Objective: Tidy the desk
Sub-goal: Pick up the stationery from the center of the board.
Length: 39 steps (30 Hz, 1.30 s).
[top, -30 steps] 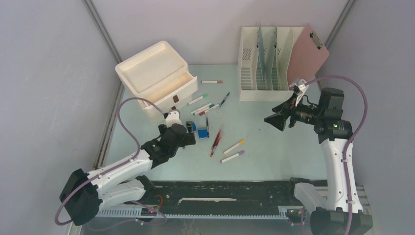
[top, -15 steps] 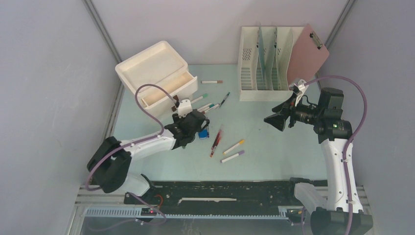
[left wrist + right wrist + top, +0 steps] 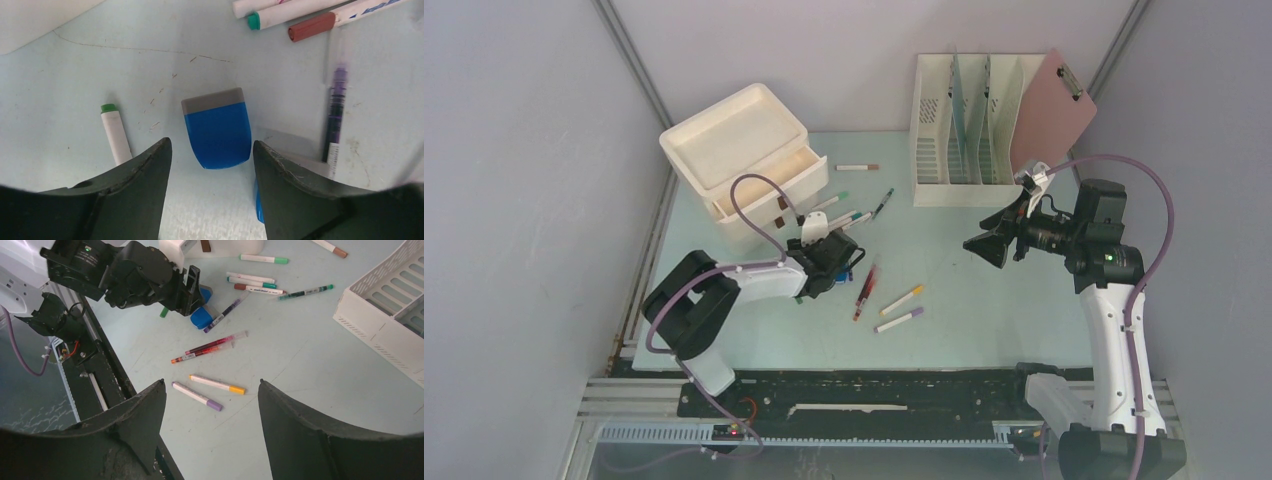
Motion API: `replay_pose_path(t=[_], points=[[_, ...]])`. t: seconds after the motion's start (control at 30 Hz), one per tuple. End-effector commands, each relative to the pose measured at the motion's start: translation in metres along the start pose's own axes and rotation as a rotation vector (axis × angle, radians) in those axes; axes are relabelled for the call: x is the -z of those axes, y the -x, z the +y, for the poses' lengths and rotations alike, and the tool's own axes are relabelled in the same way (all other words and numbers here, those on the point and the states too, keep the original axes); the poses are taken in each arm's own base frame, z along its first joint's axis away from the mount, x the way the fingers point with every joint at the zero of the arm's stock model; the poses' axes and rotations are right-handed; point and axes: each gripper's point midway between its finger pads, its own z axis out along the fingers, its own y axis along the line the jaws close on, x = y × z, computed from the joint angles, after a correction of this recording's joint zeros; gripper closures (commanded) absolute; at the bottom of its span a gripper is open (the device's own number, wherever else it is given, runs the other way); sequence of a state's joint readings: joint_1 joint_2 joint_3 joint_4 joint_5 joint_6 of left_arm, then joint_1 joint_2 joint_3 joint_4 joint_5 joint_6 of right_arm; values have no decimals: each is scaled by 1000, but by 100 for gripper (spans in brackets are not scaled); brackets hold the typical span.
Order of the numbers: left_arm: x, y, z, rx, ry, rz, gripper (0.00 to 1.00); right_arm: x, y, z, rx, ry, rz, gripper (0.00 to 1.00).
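The pale mint-green desk (image 3: 994,300) holds scattered pens and markers. My left gripper (image 3: 836,260) is open and low over the desk. In the left wrist view (image 3: 211,145) a blue eraser with a grey band (image 3: 217,127) lies just ahead of the gap between its fingers. A second blue eraser (image 3: 258,200) shows beside the right finger (image 3: 290,190). A green-capped marker (image 3: 115,140) lies by the left finger and a purple pen (image 3: 336,110) lies to the right. My right gripper (image 3: 980,247) is open, empty and held high above the desk's right side.
A cream drawer unit (image 3: 744,160) with its drawer pulled out stands at the back left. A cream file rack (image 3: 969,130) and a pink clipboard (image 3: 1054,110) stand at the back right. Two red pens (image 3: 865,287), a yellow-capped marker (image 3: 902,299) and a purple-capped marker (image 3: 899,320) lie mid-desk.
My left arm has swung out from the near left, and its gripper has moved right and a little farther, over the blue erasers. The right arm has not moved.
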State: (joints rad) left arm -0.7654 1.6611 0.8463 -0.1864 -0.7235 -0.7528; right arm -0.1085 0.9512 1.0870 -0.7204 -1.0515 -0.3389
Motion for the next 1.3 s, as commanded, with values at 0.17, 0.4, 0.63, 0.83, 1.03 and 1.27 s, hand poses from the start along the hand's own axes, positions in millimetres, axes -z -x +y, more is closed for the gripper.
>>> replay_pose_path(t=[0.17, 0.4, 0.63, 0.83, 1.03, 1.27], points=[[-16, 20, -13, 68, 2, -45, 32, 0, 3, 1, 41, 2, -8, 25], [-26, 11, -6, 71, 28, -25, 33, 0, 3, 0, 40, -1, -7, 25], [-28, 3, -9, 59, 8, 0, 56, -1, 2, -1, 37, -1, -4, 25], [-12, 9, -2, 54, -8, -18, 84, -2, 1, -2, 35, -3, 2, 25], [22, 17, 3, 33, -70, -56, 89, -2, 0, -3, 34, -7, 2, 25], [58, 14, -11, -34, -303, -41, 94, 0, 1, -5, 30, -13, -5, 25]])
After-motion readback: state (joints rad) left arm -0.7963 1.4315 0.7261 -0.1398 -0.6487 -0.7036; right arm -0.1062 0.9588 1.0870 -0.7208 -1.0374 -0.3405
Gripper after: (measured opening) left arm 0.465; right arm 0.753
